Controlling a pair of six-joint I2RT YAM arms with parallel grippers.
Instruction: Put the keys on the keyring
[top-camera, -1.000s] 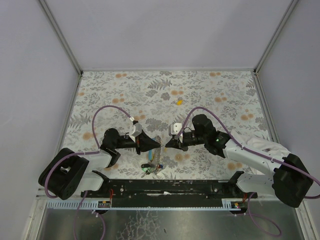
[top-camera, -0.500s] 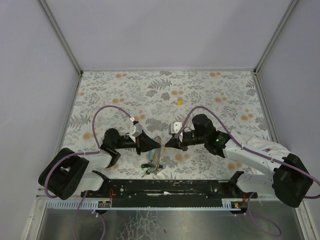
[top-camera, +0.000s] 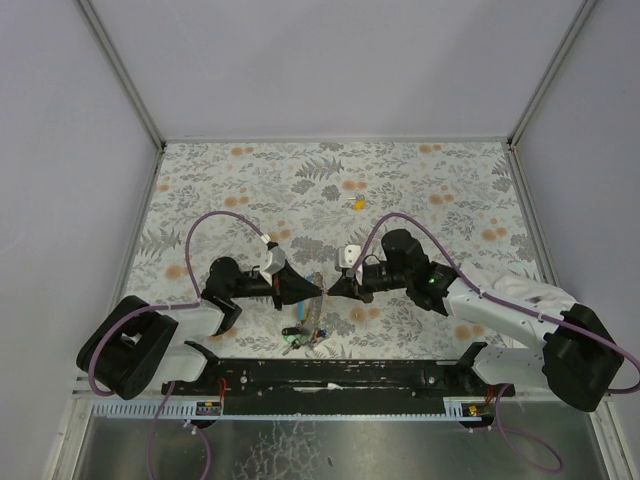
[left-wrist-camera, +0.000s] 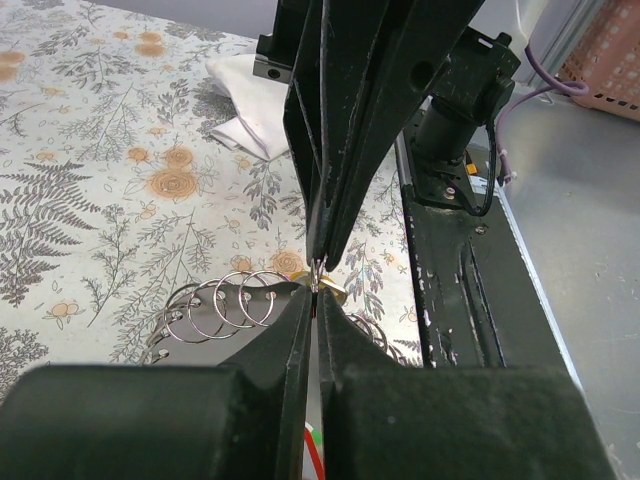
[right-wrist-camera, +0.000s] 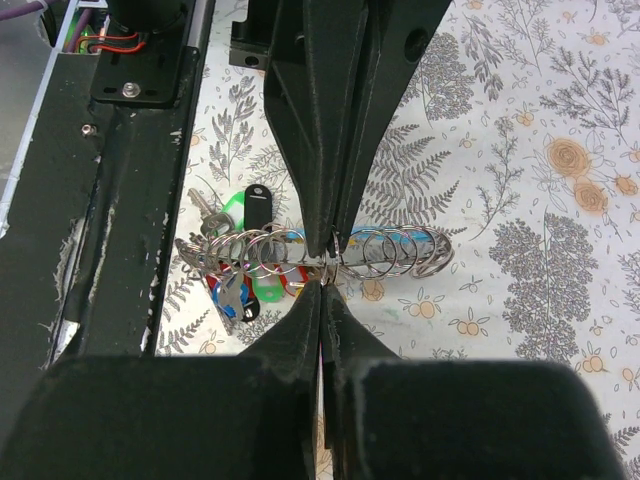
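Note:
My left gripper (top-camera: 316, 290) and right gripper (top-camera: 331, 289) meet tip to tip well above the table. Both are shut. In the left wrist view my left gripper (left-wrist-camera: 316, 292) pinches a thin silver keyring (left-wrist-camera: 317, 270), with the right fingers (left-wrist-camera: 345, 150) closing on it from the far side. In the right wrist view my right gripper (right-wrist-camera: 325, 277) nips the same ring (right-wrist-camera: 336, 250). A cluster of keys (right-wrist-camera: 245, 285) with blue, red, green and black caps lies below, also seen from above (top-camera: 300, 336). One yellow key (top-camera: 357, 203) lies apart on the far table.
A row of silver rings (right-wrist-camera: 400, 250) threaded on a light-blue strip (top-camera: 315, 306) is held up between the gripper tips. A black rail (top-camera: 330, 375) runs along the near edge. White cloth (left-wrist-camera: 245, 120) lies beyond the right gripper. The table surface has a floral pattern.
My right gripper has crept a little left, closing the small gap to my left gripper's tips. The left arm and the key cluster have barely moved.

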